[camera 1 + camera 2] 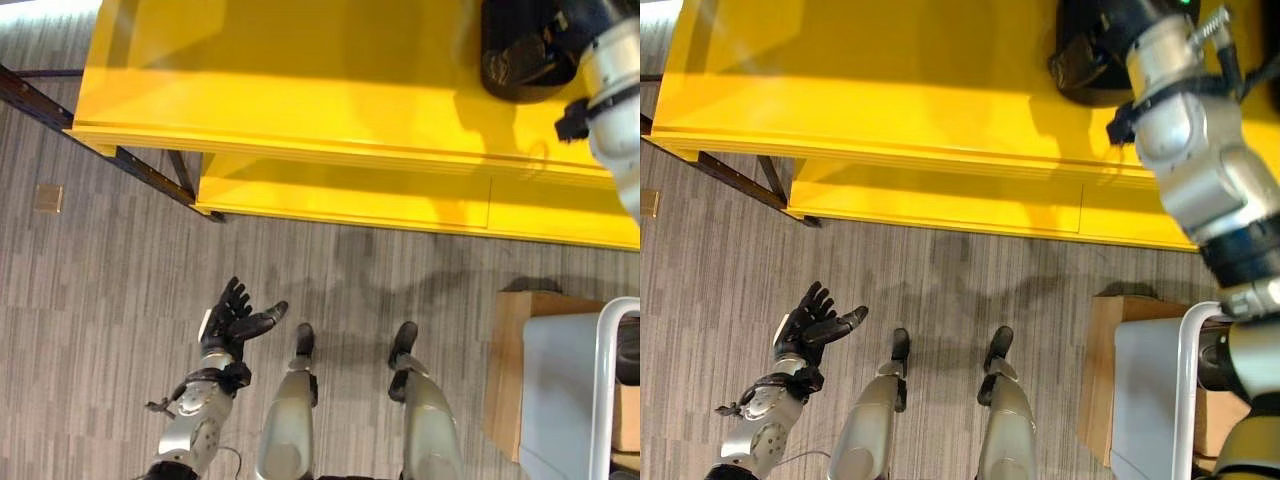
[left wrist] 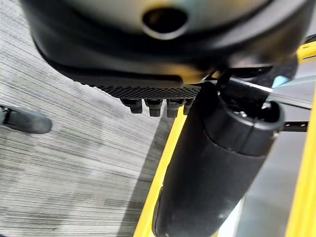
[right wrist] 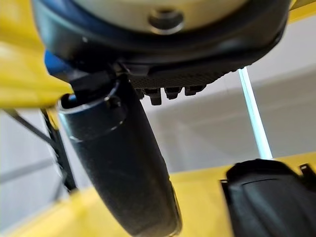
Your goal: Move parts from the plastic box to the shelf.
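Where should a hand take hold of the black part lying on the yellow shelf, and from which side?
Probably its near rounded edge, from above and in front: the black part lies flat on the yellow shelf, and the right hand is over it.

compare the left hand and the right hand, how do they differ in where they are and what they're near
The left hand hangs low over the grey floor; the right hand is raised over the yellow shelf.
The left hand has nothing near it; the right hand is beside a black part lying on the shelf.
Both hands are dark, with relaxed fingers that hold nothing.
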{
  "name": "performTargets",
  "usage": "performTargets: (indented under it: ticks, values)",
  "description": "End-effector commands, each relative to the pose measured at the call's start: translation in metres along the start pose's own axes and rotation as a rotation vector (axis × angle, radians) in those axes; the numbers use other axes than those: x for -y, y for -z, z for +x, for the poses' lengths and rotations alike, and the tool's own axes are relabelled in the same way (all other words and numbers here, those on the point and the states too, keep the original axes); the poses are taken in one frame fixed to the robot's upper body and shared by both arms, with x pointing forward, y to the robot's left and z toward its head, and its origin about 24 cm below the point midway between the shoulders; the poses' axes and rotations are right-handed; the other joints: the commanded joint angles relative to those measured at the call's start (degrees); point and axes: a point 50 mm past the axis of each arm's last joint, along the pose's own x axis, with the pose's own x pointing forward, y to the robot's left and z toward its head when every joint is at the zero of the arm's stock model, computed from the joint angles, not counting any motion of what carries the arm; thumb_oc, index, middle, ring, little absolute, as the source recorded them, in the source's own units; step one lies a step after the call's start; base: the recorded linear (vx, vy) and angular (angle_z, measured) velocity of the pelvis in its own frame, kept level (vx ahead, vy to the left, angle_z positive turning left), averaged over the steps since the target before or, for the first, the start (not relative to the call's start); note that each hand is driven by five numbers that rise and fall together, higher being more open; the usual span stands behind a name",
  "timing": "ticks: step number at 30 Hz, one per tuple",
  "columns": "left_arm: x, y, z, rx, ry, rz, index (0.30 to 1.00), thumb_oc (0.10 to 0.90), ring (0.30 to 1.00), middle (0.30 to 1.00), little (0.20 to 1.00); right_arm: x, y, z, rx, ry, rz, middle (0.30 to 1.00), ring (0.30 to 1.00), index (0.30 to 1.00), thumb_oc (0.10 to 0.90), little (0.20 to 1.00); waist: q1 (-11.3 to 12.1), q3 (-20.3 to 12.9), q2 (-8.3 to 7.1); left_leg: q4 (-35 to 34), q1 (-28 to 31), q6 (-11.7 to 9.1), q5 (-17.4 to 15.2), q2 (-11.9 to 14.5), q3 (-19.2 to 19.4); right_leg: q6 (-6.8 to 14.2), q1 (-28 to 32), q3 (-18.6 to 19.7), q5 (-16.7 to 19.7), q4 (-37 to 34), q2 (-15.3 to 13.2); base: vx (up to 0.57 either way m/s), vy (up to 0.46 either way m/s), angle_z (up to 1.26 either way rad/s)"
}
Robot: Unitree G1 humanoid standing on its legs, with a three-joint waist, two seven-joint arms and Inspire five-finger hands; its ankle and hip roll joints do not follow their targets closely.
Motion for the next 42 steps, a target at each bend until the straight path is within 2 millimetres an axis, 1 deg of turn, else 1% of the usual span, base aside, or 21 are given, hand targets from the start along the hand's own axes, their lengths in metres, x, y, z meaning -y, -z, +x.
performTargets:
  ticks: [1,6,9,11,13,15,20,22,23,26,28,29,30,31,33,35,36,38,40,41,42]
  values:
    - [-0.014,-0.001,-0.016,0.028,-0.01,0.009,1.0,0.9,1.0,1.0,1.0,0.033,-0.013,0.005,0.087,0.167,0.042,1.0,1.0,1.0,0.9,1.0,0.0,-7.5,-1.77,-3.6,0.8,-1.8,1.3,4.2,-4.9,3.2,2.0,2.1,-8.2,5.0,-0.5,0.05,-0.017,-0.04]
    - [-0.017,0.003,-0.021,0.008,-0.009,0.017,1.0,0.9,1.0,1.0,1.0,0.02,-0.016,-0.016,0.106,0.157,0.187,1.0,1.0,1.0,0.9,1.0,-0.2,-9.4,-1.94,-6.3,3.1,-2.1,2.3,5.2,-4.4,3.5,4.0,1.8,-7.5,2.5,0.1,0.05,-0.016,-0.11]
    - [-0.017,0.011,-0.025,-0.026,-0.014,0.002,1.0,0.9,1.0,1.0,1.0,-0.009,-0.013,-0.051,0.047,0.152,0.529,1.0,1.0,1.0,0.9,1.0,-0.9,-11.7,-1.8,-10.7,6.2,-2.7,4.3,5.8,-4.0,3.9,7.1,1.6,-6.9,-1.4,1.1,0.1,-0.036,-0.07]
    - [-0.016,0.014,-0.026,-0.037,-0.013,-0.011,1.0,0.9,1.0,1.0,1.0,-0.019,-0.012,-0.06,0.017,0.146,0.614,1.0,1.0,1.0,0.9,1.0,-1.0,-12.4,-1.51,-12.0,7.0,-2.9,5.1,5.9,-3.9,4.0,7.8,1.6,-6.7,-2.4,1.4,0.07,-0.003,-0.02]
    - [-0.013,0.023,-0.03,-0.066,-0.023,-0.043,1.0,0.9,1.0,1.0,1.0,-0.052,-0.012,-0.097,-0.104,0.17,0.89,1.0,1.0,1.0,0.9,1.0,-2.1,-14.8,-0.04,-15.5,9.4,-3.8,6.6,6.5,-3.2,4.4,10.1,1.6,-6.5,-4.9,2.1,0.1,0.022,-0.13]
    - [-0.009,0.029,-0.032,-0.081,-0.025,-0.066,1.0,0.9,1.0,1.0,1.0,-0.064,-0.016,-0.112,-0.15,0.174,0.97,1.0,1.0,1.0,0.9,1.0,-2.8,-15.9,0.5,-15.5,9.6,-4.1,7.0,6.9,-2.5,4.5,10.5,1.8,-5.9,-5.9,2.3,0.03,0.017,-0.11]
    - [-0.003,0.033,-0.036,-0.073,-0.023,-0.091,1.0,0.9,1.0,1.0,1.0,-0.085,-0.019,-0.148,-0.252,0.128,1.063,1.0,1.0,1.0,0.9,1.0,-4.1,-17.8,1.41,-15.3,12.1,-4.1,6.8,8.1,-1.1,4.2,12.2,3.3,-6.5,-6.2,3.4,0.05,-0.016,-0.13]
    - [-0.002,0.033,-0.037,-0.068,-0.022,-0.094,1.0,0.9,1.0,1.0,1.0,-0.087,-0.02,-0.155,-0.264,0.116,1.069,1.0,1.0,1.0,0.9,1.0,-4.3,-18.1,1.6,-15.2,12.5,-4.3,6.8,8.5,-0.9,4.1,12.5,3.7,-6.8,-6.3,3.7,0.03,-0.045,-0.2]
    - [0.001,0.029,-0.037,-0.035,-0.031,-0.124,1.0,0.9,1.0,1.0,1.0,-0.093,-0.022,-0.17,-0.304,0.089,1.089,1.0,1.0,1.0,0.9,1.0,-4.7,-18.6,1.99,-15.2,12.9,-4.9,7.3,9.6,-0.6,3.8,12.9,3.9,-7.4,-6.3,4.5,0.03,-0.071,-0.21]
    - [0.002,0.028,-0.039,-0.022,-0.033,-0.133,1.0,0.9,1.0,1.0,1.0,-0.102,-0.022,-0.184,-0.355,0.052,1.123,1.0,1.0,1.0,0.9,1.0,-5.1,-18.9,2.41,-15.5,13.1,-5.4,8.6,10.6,-0.8,3.2,12.9,4.3,-8.0,-6.3,5.8,0.0,-0.101,-0.11]
    - [0.004,0.024,-0.038,0.014,-0.043,-0.146,1.0,0.9,1.0,1.0,1.0,-0.103,-0.021,-0.197,-0.382,0.027,1.112,1.0,1.0,1.0,0.9,1.0,-5.6,-19.1,2.44,-15.0,12.7,-5.8,10.5,12.2,-1.1,2.0,12.7,5.4,-9.4,-5.6,7.9,-0.01,-0.149,-0.06]
    - [0.005,0.023,-0.038,0.026,-0.047,-0.155,1.0,0.9,1.0,1.0,1.0,-0.104,-0.022,-0.199,-0.389,0.025,1.126,1.0,1.0,1.0,0.9,1.0,-5.6,-19.0,2.16,-13.8,12.5,-5.5,11.2,12.6,-1.6,1.5,12.7,6.1,-9.6,-5.5,8.6,-0.04,-0.154,-0.05]
    - [0.006,0.021,-0.037,0.043,-0.06,-0.167,1.0,0.9,1.0,1.0,1.0,-0.107,-0.021,-0.202,-0.404,0.018,1.153,1.0,1.0,1.0,0.9,1.0,-5.8,-18.1,1.35,-7.1,10.4,-4.5,10.3,12.5,-2.5,0.2,12.9,7.3,-9.9,-5.2,9.3,-0.03,-0.152,-0.02]
    - [0.006,0.021,-0.037,0.043,-0.06,-0.167,1.0,0.9,1.0,1.0,1.0,-0.107,-0.021,-0.202,-0.404,0.018,1.153,1.0,1.0,1.0,0.9,1.0,-5.8,-18.1,1.36,-7.0,10.3,-4.5,10.3,12.5,-2.5,0.2,12.8,7.3,-9.9,-5.2,9.3,-0.06,-0.169,-0.13]
    - [0.012,0.018,-0.035,0.066,-0.061,-0.223,1.0,0.9,1.0,1.0,1.0,-0.106,-0.019,-0.211,-0.431,0.023,1.145,1.0,1.0,1.0,0.9,1.0,-5.7,-16.3,0.64,-1.6,7.8,-3.6,10.0,10.6,-2.0,-0.9,13.9,6.7,-10.2,-5.3,9.0,-0.04,-0.11,-0.12]
    - [0.014,0.015,-0.034,0.079,-0.048,-0.21,1.0,0.9,1.0,1.0,1.0,-0.109,-0.017,-0.218,-0.466,0.012,1.15,1.0,1.0,1.0,0.9,1.0,-5.0,-15.4,0.19,-1.6,6.7,-2.4,8.4,6.6,-4.2,-1.1,15.0,6.7,-10.4,-6.0,8.7,0.02,-0.056,-0.03]
    - [0.013,0.012,-0.035,0.089,-0.045,-0.195,1.0,0.9,1.0,1.0,1.0,-0.109,-0.017,-0.22,-0.474,0.014,1.142,1.0,1.0,1.0,0.9,1.0,-4.5,-15.5,-0.37,-1.3,5.3,-1.9,6.5,3.4,-6.1,-1.0,15.3,7.0,-10.4,-6.4,8.4,0.07,-0.047,0.05]
    - [0.01,0.006,-0.038,0.117,-0.046,-0.17,1.0,0.9,1.0,1.0,1.0,-0.112,-0.017,-0.218,-0.479,0.016,1.155,1.0,1.0,1.0,0.9,1.0,-3.2,-15.5,-0.87,-1.8,3.2,-1.1,4.0,-2.4,-11.5,-0.8,15.2,8.6,-10.3,-6.6,8.8,0.09,-0.02,-0.03]
    - [0.006,0.004,-0.041,0.137,-0.059,-0.155,1.0,0.9,1.0,1.0,1.0,-0.116,-0.021,-0.215,-0.467,0.016,1.182,1.0,1.0,1.0,0.9,1.0,-1.6,-15.3,-0.71,-2.2,2.5,-0.5,3.6,-7.9,-18.4,-0.4,15.2,12.1,-10.0,-6.3,10.5,0.09,0.018,-0.55]
    - [0.006,0.004,-0.041,0.137,-0.059,-0.155,1.0,0.9,1.0,1.0,1.0,-0.116,-0.021,-0.215,-0.467,0.016,1.182,1.0,1.0,1.0,0.9,1.0,-1.6,-15.4,-0.71,-2.2,2.5,-0.5,3.6,-7.9,-18.4,-0.4,15.2,12.1,-10.0,-6.3,10.5,0.08,0.071,-1.23]
    - [0.002,0.0,-0.044,0.165,-0.077,-0.159,1.0,0.9,1.0,1.0,1.0,-0.123,-0.028,-0.204,-0.434,0.001,1.217,1.0,1.0,1.0,0.9,1.0,0.2,-15.7,-0.81,-1.9,3.1,0.4,2.6,-12.4,-26.8,-0.6,14.8,17.9,-9.7,-5.7,12.5,0.08,0.093,-1.56]
